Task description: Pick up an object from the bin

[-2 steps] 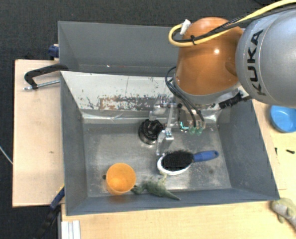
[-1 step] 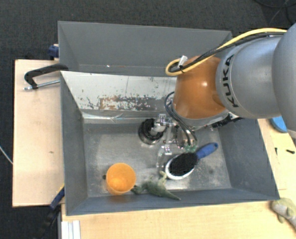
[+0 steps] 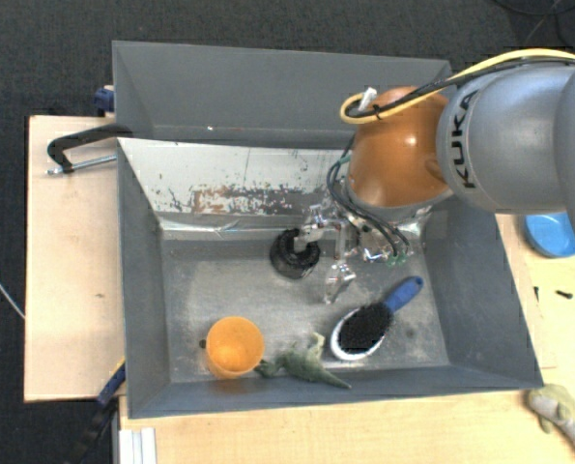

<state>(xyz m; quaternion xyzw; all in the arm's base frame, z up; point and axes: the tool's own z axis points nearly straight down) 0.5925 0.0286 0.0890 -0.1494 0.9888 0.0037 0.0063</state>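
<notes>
The tool (image 3: 337, 276) hangs low over the middle of the bin (image 3: 142, 288); how far open it is, I cannot tell. A small black round thing (image 3: 293, 255) lies just to its left, and a blue-handled hairbrush (image 3: 364, 329) lies near its front.

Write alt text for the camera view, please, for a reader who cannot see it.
A robot arm's gripper hangs low in a grey metal bin, beside a black round object near the back. In front lie a blue-handled hairbrush, an orange cup and a green toy.
</notes>
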